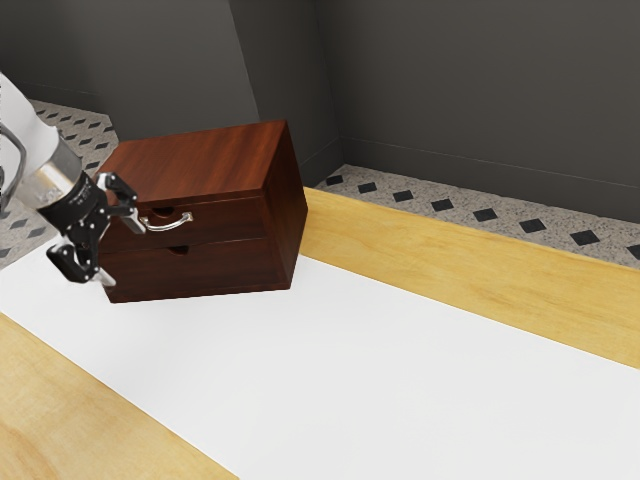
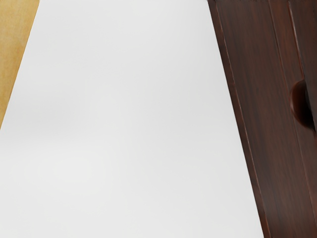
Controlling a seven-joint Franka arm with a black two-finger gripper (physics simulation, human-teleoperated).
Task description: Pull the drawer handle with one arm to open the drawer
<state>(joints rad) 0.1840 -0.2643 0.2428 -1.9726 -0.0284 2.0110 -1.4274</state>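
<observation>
A dark brown wooden cabinet stands on the white table surface at the exterior view's left. Its upper drawer front carries a curved silver handle and looks flush with the cabinet. My black gripper is open in front of the cabinet's face, just to the exterior view's left of the handle. Its upper finger sits close beside the handle, and nothing is between the fingers. In the wrist view the cabinet front runs along one side, with a round recess in it.
The white table surface stretches wide to the exterior view's right of the cabinet. Light wooden borders frame it at the back and the front. Dark walls and a tiled floor lie behind.
</observation>
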